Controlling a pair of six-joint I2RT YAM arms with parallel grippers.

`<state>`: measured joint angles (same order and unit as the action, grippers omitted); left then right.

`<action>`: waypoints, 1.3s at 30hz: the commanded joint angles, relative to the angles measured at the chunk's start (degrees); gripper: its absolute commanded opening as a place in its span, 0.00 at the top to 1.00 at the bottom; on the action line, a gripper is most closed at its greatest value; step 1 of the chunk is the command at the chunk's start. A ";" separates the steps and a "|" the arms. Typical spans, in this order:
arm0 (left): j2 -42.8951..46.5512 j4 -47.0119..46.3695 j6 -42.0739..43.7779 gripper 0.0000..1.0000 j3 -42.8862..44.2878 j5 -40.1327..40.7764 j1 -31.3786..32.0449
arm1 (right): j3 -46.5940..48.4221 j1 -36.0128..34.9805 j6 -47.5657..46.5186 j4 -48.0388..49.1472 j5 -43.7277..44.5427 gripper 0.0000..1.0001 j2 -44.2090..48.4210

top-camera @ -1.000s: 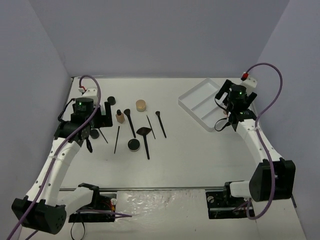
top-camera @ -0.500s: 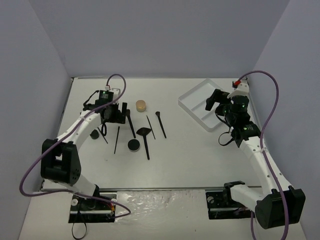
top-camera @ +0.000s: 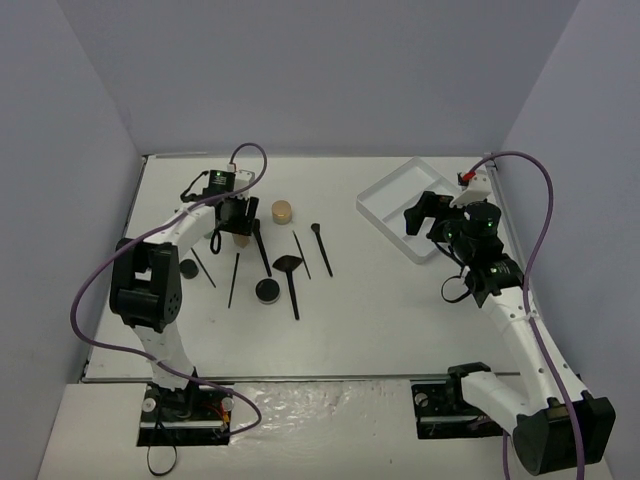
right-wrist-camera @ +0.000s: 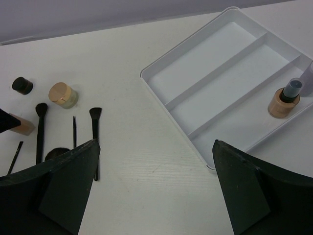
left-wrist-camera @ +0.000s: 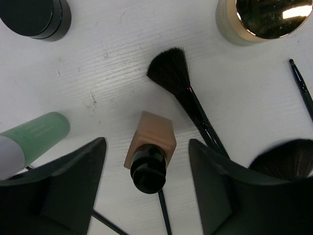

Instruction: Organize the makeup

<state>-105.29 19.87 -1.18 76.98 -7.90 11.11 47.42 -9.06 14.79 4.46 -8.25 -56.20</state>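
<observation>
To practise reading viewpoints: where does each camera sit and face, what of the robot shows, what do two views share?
Top external: above, behind the robot, facing down; left arm, right arm show.
Left wrist: slanting down over tan bottle; open left gripper shows.
Right wrist: slanting at white tray; open right gripper shows.
Both wrist views share that bottle.

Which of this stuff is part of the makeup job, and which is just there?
Job: tray, tan bottle, green bottle, jar, black pot, brush, pencil, round bottle already in the tray.
Just there: table.
</observation>
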 commanded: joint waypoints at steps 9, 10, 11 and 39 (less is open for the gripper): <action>3.49 -0.87 1.01 0.96 0.45 -2.76 -0.08 | -0.30 -0.43 -0.86 2.74 -1.34 0.02 0.72; 4.15 -0.58 0.99 1.00 0.56 -2.91 0.05 | -0.18 -0.45 -0.82 2.72 -1.51 0.02 0.55; 4.80 -0.28 0.94 1.00 0.81 -2.91 0.25 | -0.08 -0.50 -0.82 2.67 -1.71 0.02 0.50; -13.07 6.76 -9.19 0.97 30.04 6.84 37.10 | -0.64 -1.22 -2.01 -3.71 4.62 0.02 5.87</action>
<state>-118.16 27.24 -9.43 102.37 -2.71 48.58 46.50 -9.85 13.94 -0.39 -5.75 -51.86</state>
